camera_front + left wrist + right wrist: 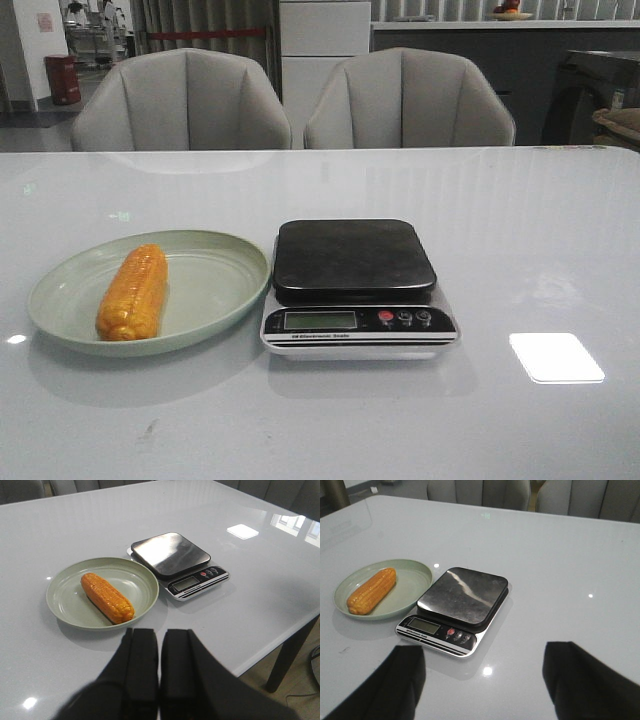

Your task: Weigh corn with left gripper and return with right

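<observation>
The corn (133,292), an orange-yellow cob, lies in a pale green plate (215,285) left of the scale (355,287); it also shows in the left wrist view (107,597) and the right wrist view (372,591). The scale's dark platform is bare. My left gripper (159,632) is shut and empty, held above the table short of the plate's near rim (100,626). My right gripper (482,655) is open wide and empty, above the table near the scale's button side (457,636). Neither gripper shows in the front view.
Two grey chairs (185,100) stand behind the white table's far edge. The table's edge and a leg (290,655) show in the left wrist view. A bright light patch (556,357) reflects on the table right of the scale.
</observation>
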`<state>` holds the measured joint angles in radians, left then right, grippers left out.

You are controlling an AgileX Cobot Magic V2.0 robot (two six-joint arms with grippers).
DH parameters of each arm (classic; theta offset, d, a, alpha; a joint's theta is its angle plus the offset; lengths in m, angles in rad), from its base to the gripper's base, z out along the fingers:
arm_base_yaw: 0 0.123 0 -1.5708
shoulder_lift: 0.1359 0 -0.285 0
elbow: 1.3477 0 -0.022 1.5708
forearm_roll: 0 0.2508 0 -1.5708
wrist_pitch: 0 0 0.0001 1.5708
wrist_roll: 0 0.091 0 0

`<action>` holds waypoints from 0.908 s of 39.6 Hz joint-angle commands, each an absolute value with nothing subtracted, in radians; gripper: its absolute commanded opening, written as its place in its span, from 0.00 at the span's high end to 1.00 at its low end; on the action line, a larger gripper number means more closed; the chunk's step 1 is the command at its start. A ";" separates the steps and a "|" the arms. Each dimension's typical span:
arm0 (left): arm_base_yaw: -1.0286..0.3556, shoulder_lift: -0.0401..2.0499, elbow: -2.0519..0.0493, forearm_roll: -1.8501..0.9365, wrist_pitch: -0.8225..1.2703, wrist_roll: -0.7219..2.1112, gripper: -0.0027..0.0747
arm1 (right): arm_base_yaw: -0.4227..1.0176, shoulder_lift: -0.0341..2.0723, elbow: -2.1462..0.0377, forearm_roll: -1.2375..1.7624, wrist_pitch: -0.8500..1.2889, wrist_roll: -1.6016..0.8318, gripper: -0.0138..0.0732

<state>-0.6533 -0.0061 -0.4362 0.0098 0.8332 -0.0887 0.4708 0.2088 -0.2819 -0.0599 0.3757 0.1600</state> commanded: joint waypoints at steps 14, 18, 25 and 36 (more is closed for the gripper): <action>-0.659 -0.026 -0.460 0.009 0.755 -0.090 0.82 | 0.462 0.162 -0.269 -0.077 0.348 0.153 0.21; -0.659 -0.026 -0.460 0.009 0.755 -0.090 0.82 | 0.462 0.162 -0.269 -0.077 0.354 0.153 0.39; -0.659 -0.026 -0.460 0.009 0.755 -0.090 0.82 | 0.462 0.162 -0.269 -0.077 0.356 0.153 0.67; -0.659 -0.026 -0.460 0.009 0.755 -0.090 0.82 | 0.462 0.162 -0.269 -0.074 0.356 0.154 0.66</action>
<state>-0.6533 -0.0061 -0.4362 0.0098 0.8332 -0.0887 0.4708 0.1528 -0.2443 -0.0604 0.4264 0.1600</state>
